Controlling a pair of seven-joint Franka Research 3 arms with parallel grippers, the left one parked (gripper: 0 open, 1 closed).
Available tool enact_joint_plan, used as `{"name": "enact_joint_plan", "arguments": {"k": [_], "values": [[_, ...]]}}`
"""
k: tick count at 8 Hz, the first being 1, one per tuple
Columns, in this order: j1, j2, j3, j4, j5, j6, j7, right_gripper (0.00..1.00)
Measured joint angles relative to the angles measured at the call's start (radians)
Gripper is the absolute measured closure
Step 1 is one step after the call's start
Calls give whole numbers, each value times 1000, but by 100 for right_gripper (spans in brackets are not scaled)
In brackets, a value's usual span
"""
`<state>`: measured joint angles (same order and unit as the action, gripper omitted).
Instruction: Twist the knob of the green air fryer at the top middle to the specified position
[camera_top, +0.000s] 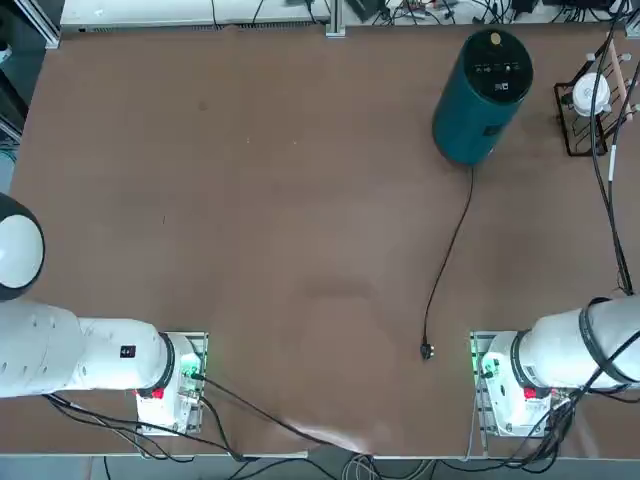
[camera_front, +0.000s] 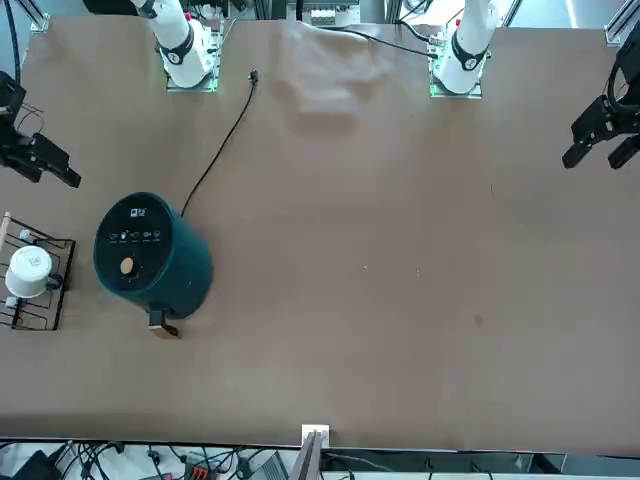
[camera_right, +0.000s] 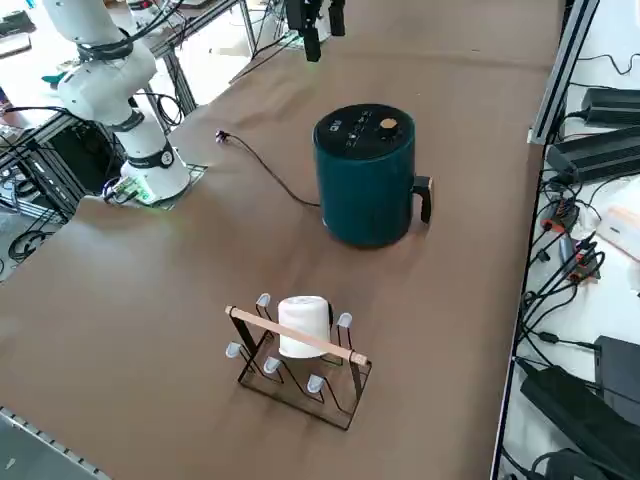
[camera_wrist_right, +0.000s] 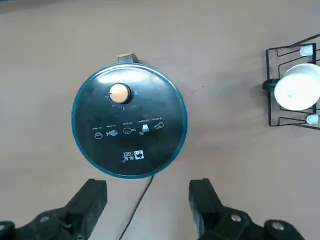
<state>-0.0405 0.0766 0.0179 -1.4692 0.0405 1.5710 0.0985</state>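
Note:
The green air fryer (camera_top: 470, 110) stands upright at the far right-middle of the table, a dark teal cylinder (camera_right: 365, 195) with a black top panel (camera_wrist_right: 130, 145) bearing small white icons. Its round tan knob (camera_wrist_right: 119, 93) sits near the panel's edge, also visible as the knob (camera_right: 388, 125) and the knob (camera_front: 127, 266). My right gripper (camera_wrist_right: 147, 200) hangs open well above the fryer, looking down on it, with nothing between its black fingers (camera_wrist_right: 92, 200). In the front view the right gripper (camera_front: 45, 160) shows at the left edge, apart from the air fryer (camera_front: 170, 265).
A black wire rack (camera_top: 575, 130) holding a white round cup (camera_right: 303, 322) stands to the fryer's right. The fryer's thin black cord (camera_top: 450, 240) trails across the table to a loose plug (camera_top: 427, 350) near my right arm's base (camera_top: 505, 385).

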Motion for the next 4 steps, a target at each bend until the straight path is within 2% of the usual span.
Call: {"name": "enact_joint_plan", "arguments": {"k": [4], "values": [[0, 1, 0, 1, -5, -1, -1, 0]]}}
